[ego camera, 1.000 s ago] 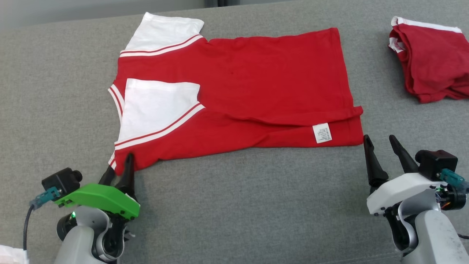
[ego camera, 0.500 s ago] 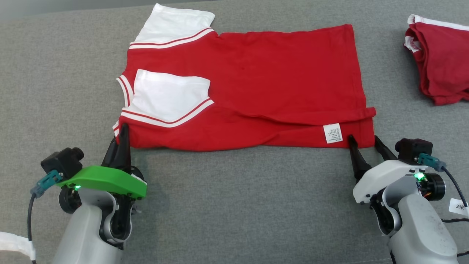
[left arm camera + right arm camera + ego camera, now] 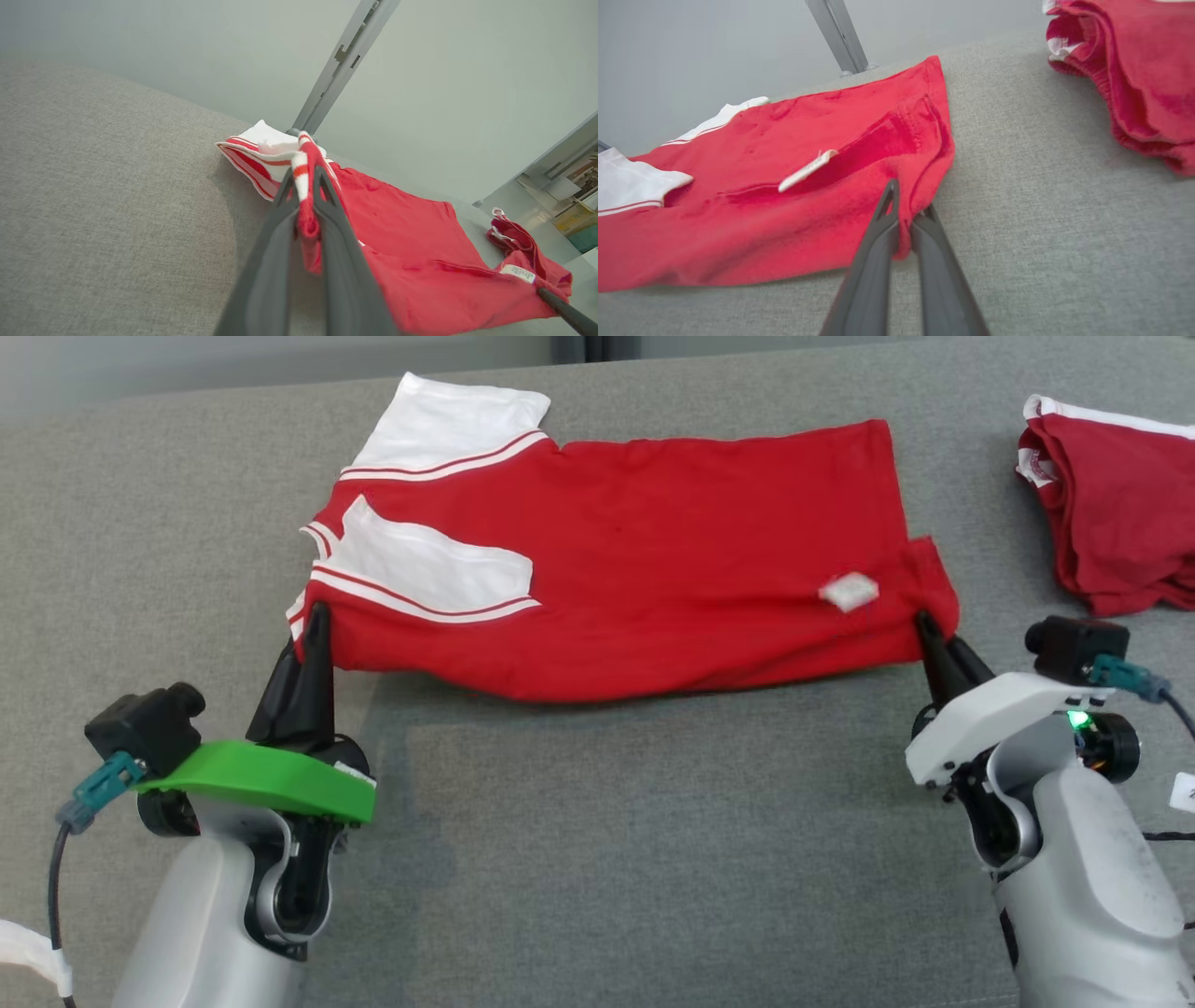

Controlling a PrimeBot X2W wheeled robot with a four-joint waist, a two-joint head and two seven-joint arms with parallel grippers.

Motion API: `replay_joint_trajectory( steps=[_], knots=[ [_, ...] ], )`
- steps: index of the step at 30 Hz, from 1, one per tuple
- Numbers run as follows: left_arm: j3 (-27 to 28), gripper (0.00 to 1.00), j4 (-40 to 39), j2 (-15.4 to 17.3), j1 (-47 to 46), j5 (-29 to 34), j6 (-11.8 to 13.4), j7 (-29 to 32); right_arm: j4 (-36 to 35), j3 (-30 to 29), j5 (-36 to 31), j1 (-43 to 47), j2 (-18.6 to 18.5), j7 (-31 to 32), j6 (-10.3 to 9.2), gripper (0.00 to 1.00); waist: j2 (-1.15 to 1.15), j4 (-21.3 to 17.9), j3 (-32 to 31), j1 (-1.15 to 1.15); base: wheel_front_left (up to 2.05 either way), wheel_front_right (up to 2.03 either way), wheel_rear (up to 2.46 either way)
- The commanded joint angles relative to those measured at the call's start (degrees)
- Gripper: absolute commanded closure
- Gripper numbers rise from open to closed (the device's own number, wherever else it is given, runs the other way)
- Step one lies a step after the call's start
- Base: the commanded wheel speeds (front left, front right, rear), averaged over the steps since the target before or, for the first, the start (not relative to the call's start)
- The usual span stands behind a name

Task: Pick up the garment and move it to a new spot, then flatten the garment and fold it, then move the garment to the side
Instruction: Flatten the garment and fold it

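Observation:
The garment [image 3: 653,560] is a red T-shirt with white, red-striped sleeves, spread sideways on the grey surface [image 3: 607,859]. Its near edge is lifted off the cloth and folds toward the far side. My left gripper [image 3: 315,621] is shut on the near collar-side corner; the left wrist view shows striped fabric [image 3: 303,186] pinched between the fingers. At the near hem corner my right gripper [image 3: 929,627] is shut on the red cloth [image 3: 903,219]. A white care label [image 3: 848,590] stands up near that corner.
A second red garment [image 3: 1111,513] lies bunched at the far right of the grey surface. A grey post [image 3: 341,60] rises behind the surface's far edge. Bare grey cloth stretches between my two arms.
Both grippers closed on the near corners of the garment and the left one raised its corner, so the near edge lifted and began folding away from me. The head camera shifted a little.

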Motion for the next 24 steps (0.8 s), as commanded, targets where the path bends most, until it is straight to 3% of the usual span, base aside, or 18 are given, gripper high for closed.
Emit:
replay_joint_trajectory(
  steps=[1, 9, 12, 24],
  knots=[
    [0.2, 1.00, -1.3, 0.9, 0.7, 0.1, -0.2, 0.0, -1.8, -1.0, 0.6, -0.3, -0.3, 1.5, -0.06, 1.00, 0.00, -0.2, -0.8, 0.00, 0.00, 0.00, 0.00],
    [-0.4, 1.00, -9.4, 2.6, 7.2, -0.3, 1.6, 2.3, -13.5, -5.2, 2.2, 5.9, -0.3, 10.9, -0.06, 1.00, 0.00, 0.2, -2.6, 0.00, 0.00, 0.00, 0.00],
    [0.1, 1.00, -11.6, 2.5, 11.4, -1.1, 3.4, 2.9, -16.6, -5.6, 3.6, 10.8, -0.3, 13.3, -0.06, 1.00, 0.00, 0.6, -3.0, 0.00, 0.00, 0.00, 0.00],
    [-1.0, 1.00, -11.2, 0.3, 22.5, -3.6, 5.6, 3.1, -17.8, -4.6, 6.1, 22.2, -0.3, 11.0, -0.06, 1.00, 0.00, 0.4, -3.1, 0.00, 0.00, 0.00, 0.00]
  ],
)
